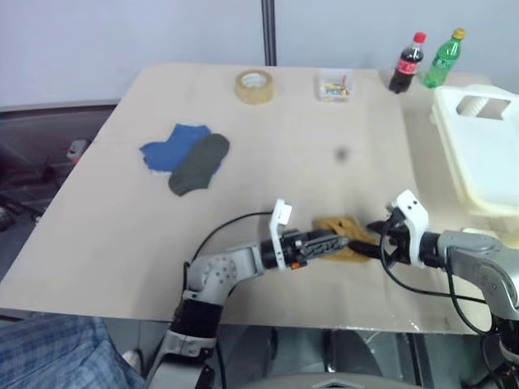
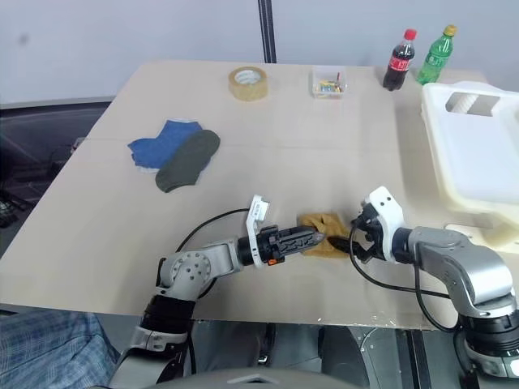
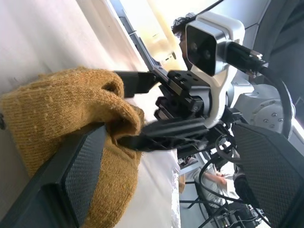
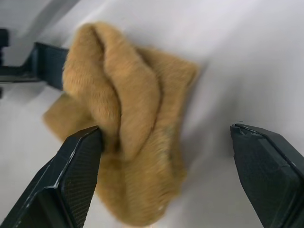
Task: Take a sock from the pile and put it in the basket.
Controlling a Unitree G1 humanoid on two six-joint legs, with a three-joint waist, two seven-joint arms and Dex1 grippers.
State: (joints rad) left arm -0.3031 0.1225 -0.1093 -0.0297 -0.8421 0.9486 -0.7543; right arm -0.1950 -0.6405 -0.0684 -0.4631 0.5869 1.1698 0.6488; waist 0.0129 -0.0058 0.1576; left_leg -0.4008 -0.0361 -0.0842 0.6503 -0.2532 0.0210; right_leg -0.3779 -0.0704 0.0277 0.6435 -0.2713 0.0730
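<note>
Both tools spread wide, left tool (image 2: 318, 238) and right tool (image 2: 354, 243) flank the crumpled yellow sock (image 2: 326, 245) on the bench (image 2: 324, 146), grasping nothing.

Head pair looks down over table (image 1: 122, 211); wrist views close (both share mustard sock (image 4: 128, 137)).

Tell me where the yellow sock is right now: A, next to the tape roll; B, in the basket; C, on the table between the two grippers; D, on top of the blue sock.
C: the yellow sock lies crumpled on the table between the left gripper and the right gripper, apart from the blue sock and outside the basket.
</note>
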